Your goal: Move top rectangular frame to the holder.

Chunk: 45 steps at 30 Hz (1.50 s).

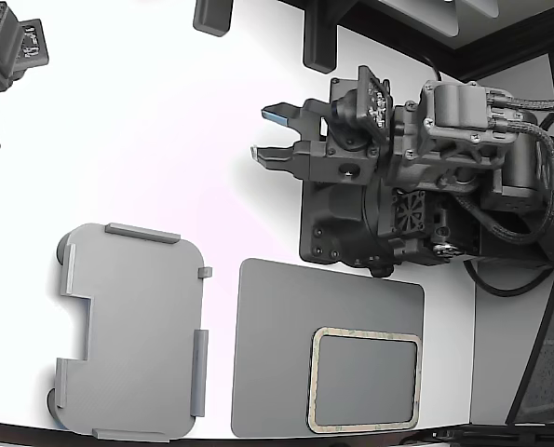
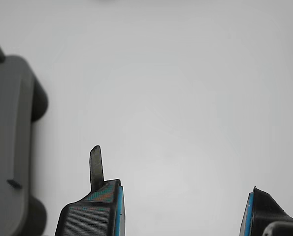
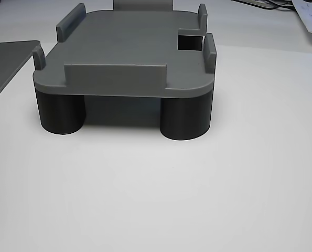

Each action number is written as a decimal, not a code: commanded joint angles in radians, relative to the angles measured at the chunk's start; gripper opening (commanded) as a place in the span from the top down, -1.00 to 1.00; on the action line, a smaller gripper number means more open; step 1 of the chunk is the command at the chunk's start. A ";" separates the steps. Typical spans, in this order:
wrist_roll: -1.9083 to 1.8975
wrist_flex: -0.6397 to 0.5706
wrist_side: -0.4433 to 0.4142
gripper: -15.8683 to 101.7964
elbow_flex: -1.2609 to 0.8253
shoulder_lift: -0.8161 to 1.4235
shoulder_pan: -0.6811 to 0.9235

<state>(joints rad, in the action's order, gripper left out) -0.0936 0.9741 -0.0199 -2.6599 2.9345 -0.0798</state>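
The top rectangular frame (image 1: 365, 332), a thin tan outline with a hollow centre, lies flat on a dark grey pad (image 1: 277, 345) near the table's front edge in the exterior view. The holder (image 1: 128, 331), a light grey plate with raised tabs and a stepped notch, stands to the exterior view's left of the pad. It also fills the other view (image 3: 129, 52) on round dark feet and shows at the edge of the wrist view (image 2: 8, 147). My gripper (image 1: 275, 136) hovers over bare white table farther back, apart from both. It is open with nothing between its fingers (image 2: 94, 211).
The arm's black base (image 1: 416, 214) sits at the exterior view's right, just behind the pad. A second dark arm (image 1: 6, 56) shows at the top left corner. Dark posts (image 1: 318, 42) stand at the back. A corner of the pad (image 3: 3, 63) appears in the other view.
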 commanded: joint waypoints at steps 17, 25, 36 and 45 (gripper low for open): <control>0.072 -0.160 -0.002 -0.97 0.106 0.008 0.098; -0.049 -0.044 -0.118 -0.97 0.268 -0.212 0.319; -0.304 0.193 -0.133 -0.97 0.630 -0.675 0.584; -0.595 0.390 -0.238 -0.97 0.792 -0.868 0.850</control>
<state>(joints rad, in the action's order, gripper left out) -0.5952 1.3269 -0.2255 -1.9159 2.0877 0.7026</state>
